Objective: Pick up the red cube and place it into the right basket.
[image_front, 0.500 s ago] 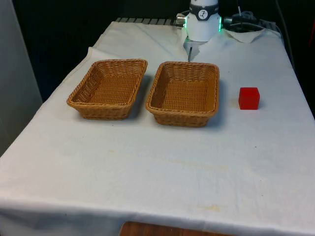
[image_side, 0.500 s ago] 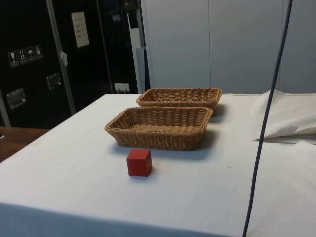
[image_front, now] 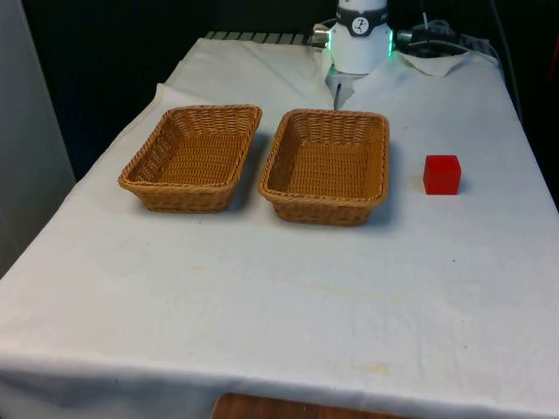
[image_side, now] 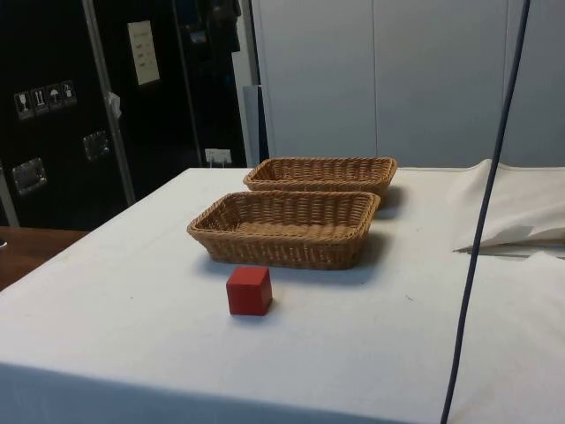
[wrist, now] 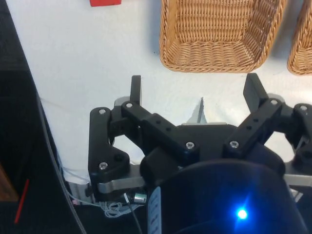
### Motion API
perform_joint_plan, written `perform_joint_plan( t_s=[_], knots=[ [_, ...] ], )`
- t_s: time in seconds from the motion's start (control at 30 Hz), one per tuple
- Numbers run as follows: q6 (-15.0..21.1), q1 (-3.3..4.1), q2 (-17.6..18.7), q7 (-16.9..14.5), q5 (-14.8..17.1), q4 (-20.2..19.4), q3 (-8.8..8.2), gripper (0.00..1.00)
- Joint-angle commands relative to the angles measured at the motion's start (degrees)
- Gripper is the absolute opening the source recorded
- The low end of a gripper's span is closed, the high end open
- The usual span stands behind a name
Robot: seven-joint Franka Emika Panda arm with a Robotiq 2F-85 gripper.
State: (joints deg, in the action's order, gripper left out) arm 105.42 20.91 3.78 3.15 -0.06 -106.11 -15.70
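Wrist view: fingers [wrist: 194, 90] spread wide, nothing between them, held high over the white-clothed desk [image_front: 262, 297] near the robot's end. One fingertip [wrist: 136, 87] and its twin both stand clear of everything.

Red cube [image_front: 442, 174] sits on the cloth, upright, flat on one face — off to the front view's right of the right basket [image_front: 327, 165], near it but apart, a strip of bare cloth between. Left basket [image_front: 194, 156] is just beside the right one, further toward the front view's left. Both baskets look empty.

Key relation: in the wrist view the cube [wrist: 105, 2] is cut by the picture's edge, well apart from the fingers and out ahead of them, on the far side of the fingers from the robot's base and off to one side of the near basket [wrist: 222, 34]. So the approach hasn't started, I'd say — next move needs a reach outward and sideways to centre over the cube, then a descent. Cube has no long axis, so finger orientation shouldn't matter much; squaring to its faces would help.
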Motion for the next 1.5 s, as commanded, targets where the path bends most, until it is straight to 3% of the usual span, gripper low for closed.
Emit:
perform_joint_plan(
  t_s=[0.0,0.57,0.83,0.87,1.03,1.13,1.2,1.47],
  knots=[
    [-0.1,0.23,0.4,0.8,-0.5,0.4,0.29,1.00],
    [0.5,0.06,1.2,3.6,-0.3,0.3,3.44,1.00],
    [4.6,0.29,0.3,6.8,-0.5,-2.4,5.33,1.00],
    [3.4,0.06,1.0,6.2,-0.3,-1.5,5.27,1.00],
    [8.0,0.29,-0.8,7.9,-0.4,-5.1,6.59,1.00],
    [8.0,0.06,-0.7,7.8,-0.3,-5.4,6.93,1.00],
    [10.8,0.17,-1.4,8.5,-0.3,-7.2,7.45,1.00],
    [14.4,0.11,-1.0,8.3,0.3,-9.3,8.02,1.00]
  ],
)
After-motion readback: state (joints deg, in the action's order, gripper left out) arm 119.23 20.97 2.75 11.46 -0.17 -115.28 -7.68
